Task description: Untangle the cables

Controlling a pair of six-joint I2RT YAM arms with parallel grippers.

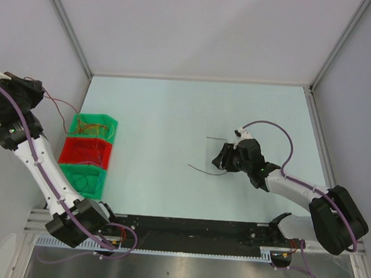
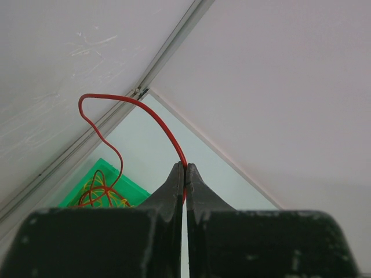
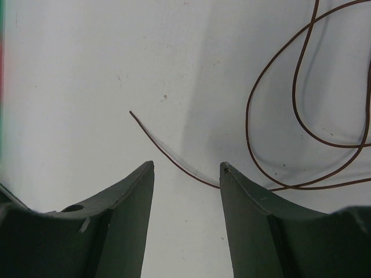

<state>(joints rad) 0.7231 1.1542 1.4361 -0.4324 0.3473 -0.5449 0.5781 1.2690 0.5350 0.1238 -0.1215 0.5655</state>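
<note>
Left pincer [image 2: 185, 174], upper left, clenched on red cable [image 2: 152, 116] trailing from green tray [image 1: 108, 121]. Right pincer [image 3: 186, 174] released over maroon cable [image 3: 272, 133] on counter [image 1: 174, 113], right of centre. Sorting step; next: lower red cable into red tray [image 1: 68, 151].

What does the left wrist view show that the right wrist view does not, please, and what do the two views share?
Only the left wrist view shows a red cable pinched in the shut left pincer, arching up and trailing down into a green tray holding more cables.

Only the right wrist view shows a dark maroon cable lying loose on the table, one end running between the fingers of the open right pincer, its loops off to the right.

Both show the camera's own pincer at the bottom and the pale tabletop.
</note>
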